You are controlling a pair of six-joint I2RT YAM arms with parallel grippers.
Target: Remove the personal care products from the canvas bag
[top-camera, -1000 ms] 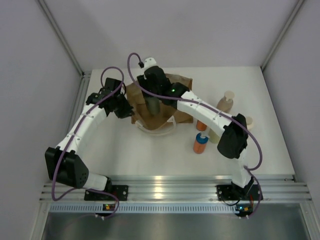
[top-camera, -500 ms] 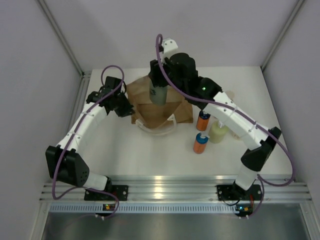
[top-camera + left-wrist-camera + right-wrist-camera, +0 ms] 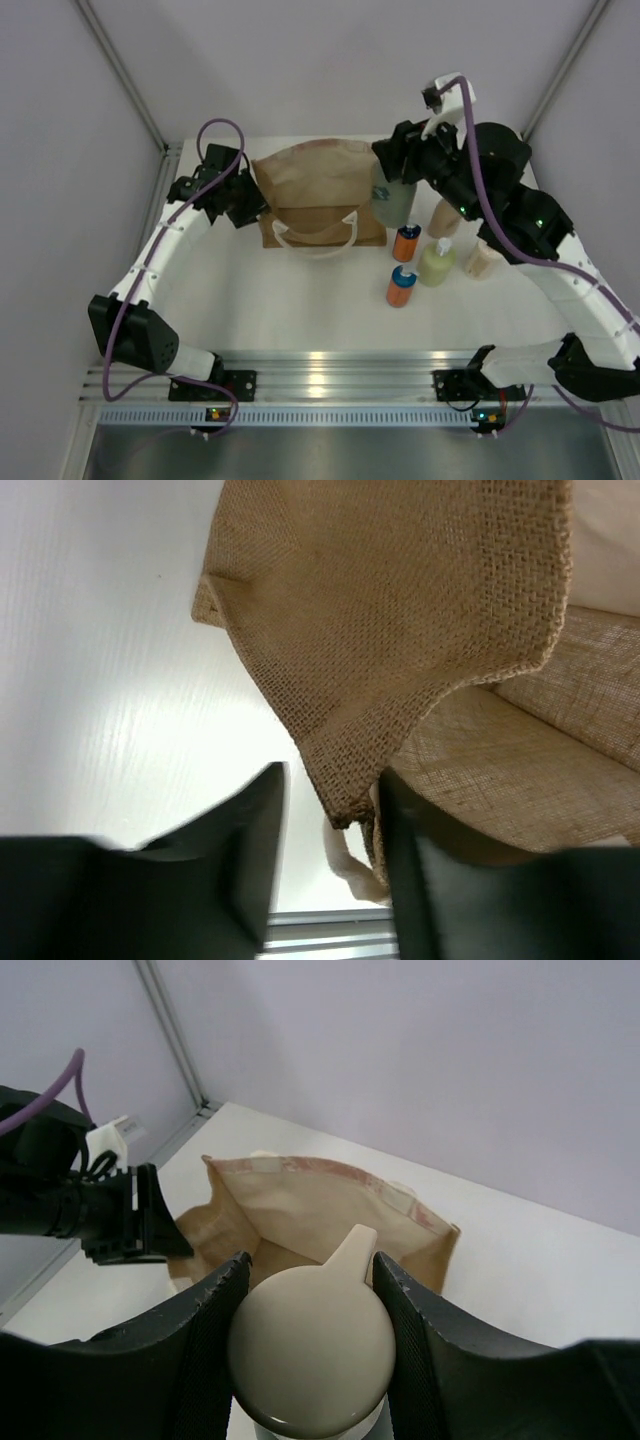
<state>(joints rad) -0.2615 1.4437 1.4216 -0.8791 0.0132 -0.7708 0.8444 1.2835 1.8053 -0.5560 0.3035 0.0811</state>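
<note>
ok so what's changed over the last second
The right tool lifted the grey-green bottle out of the canvas bag and swung it right, toward the rest. The left tool opened around the bag's edge. The other five bottles stayed put.

slack canvas bag, grey-green bottle aloft
</note>
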